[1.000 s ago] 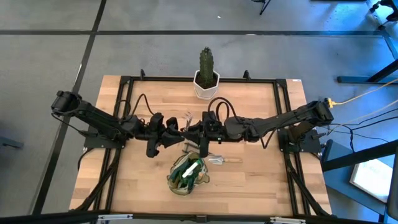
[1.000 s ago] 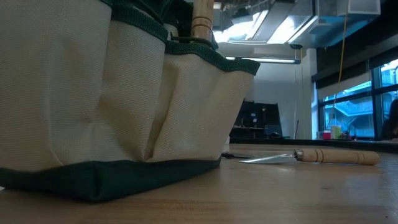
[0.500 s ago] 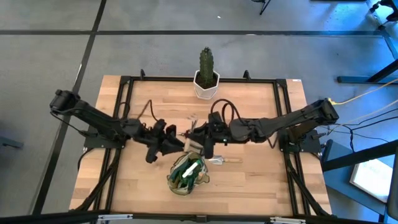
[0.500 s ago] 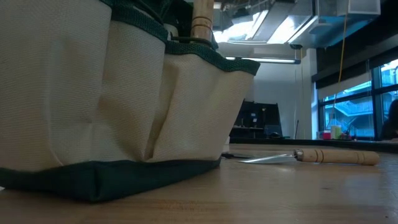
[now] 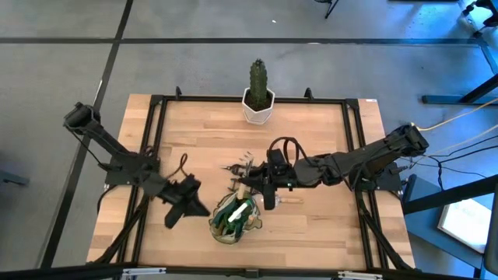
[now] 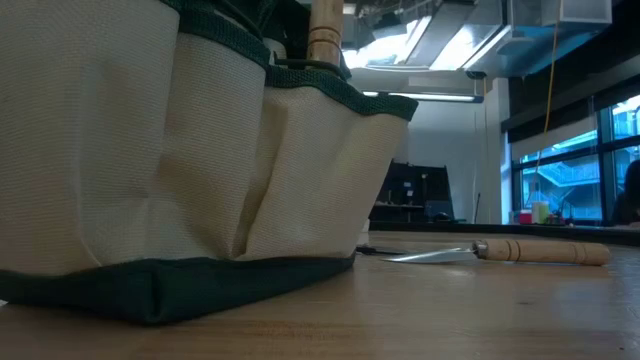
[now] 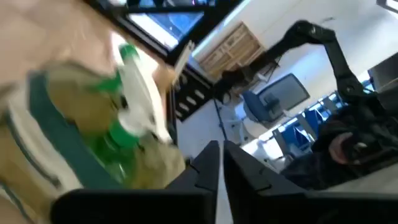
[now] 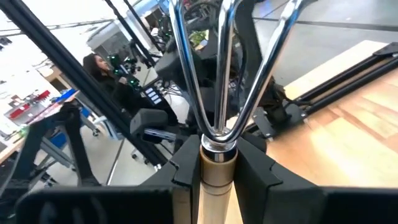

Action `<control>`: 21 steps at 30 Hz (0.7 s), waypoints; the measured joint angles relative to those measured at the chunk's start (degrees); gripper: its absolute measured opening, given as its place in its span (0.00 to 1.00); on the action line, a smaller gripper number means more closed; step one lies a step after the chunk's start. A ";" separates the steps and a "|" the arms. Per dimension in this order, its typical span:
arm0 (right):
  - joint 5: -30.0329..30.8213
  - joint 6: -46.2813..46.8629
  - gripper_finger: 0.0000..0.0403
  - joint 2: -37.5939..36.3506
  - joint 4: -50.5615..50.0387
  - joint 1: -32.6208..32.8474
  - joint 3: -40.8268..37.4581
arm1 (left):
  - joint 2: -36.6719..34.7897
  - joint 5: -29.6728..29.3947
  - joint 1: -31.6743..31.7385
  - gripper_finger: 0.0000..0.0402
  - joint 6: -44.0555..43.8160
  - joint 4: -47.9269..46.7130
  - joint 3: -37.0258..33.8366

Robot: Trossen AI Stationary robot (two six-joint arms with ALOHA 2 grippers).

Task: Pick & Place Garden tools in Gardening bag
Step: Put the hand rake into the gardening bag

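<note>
The gardening bag (image 5: 233,218) stands near the table's near edge, with the green sprayer (image 7: 127,118) in it and a wooden handle (image 6: 323,30) sticking up from a pocket. My right gripper (image 5: 263,185) hangs just beyond the bag, shut on the metal fork (image 5: 240,166). The fork's chrome tines (image 8: 217,62) point up and toward the table's far edge. The wooden-handled trowel (image 6: 520,250) lies flat on the table to the right of the bag. My left gripper (image 5: 194,208) is shut and holds nothing, close to the bag's left side. My right gripper pinches the fork's wooden handle at its ferrule end (image 8: 217,171) between its two fingers (image 8: 186,168). The fingers come about level from the table's right and lie across the handle. The fork is lifted clear of the table, its tines above and to the far side of the fingertips.
A green cactus in a white pot (image 5: 258,105) stands at the middle of the table's far edge. Black frame rails (image 5: 156,155) run along the table's left and right sides. Bare wood lies at the far left and near right.
My left gripper has drawn away from the fork at the table's middle, toward the near left, and now sits beside the bag. My right gripper has carried the fork a little toward the near edge, closer to the bag.
</note>
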 joint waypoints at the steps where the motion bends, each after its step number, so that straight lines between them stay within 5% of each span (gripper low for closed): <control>1: 0.02 0.00 0.17 -0.02 0.11 0.26 0.00 | -0.06 -1.59 -1.70 0.01 -1.69 -1.67 0.00; 5: 0.15 0.00 0.17 0.00 -0.69 1.12 0.00 | 0.71 -7.33 -7.86 0.00 -8.88 -8.30 0.00; 10: 1.54 0.00 0.17 0.00 -0.71 2.31 0.00 | 4.94 -7.34 -12.02 0.00 -16.95 -11.91 -0.02; 21: 4.00 0.17 0.17 0.00 -0.67 4.74 0.00 | 23.48 -2.93 -13.21 0.00 -20.28 6.31 -0.02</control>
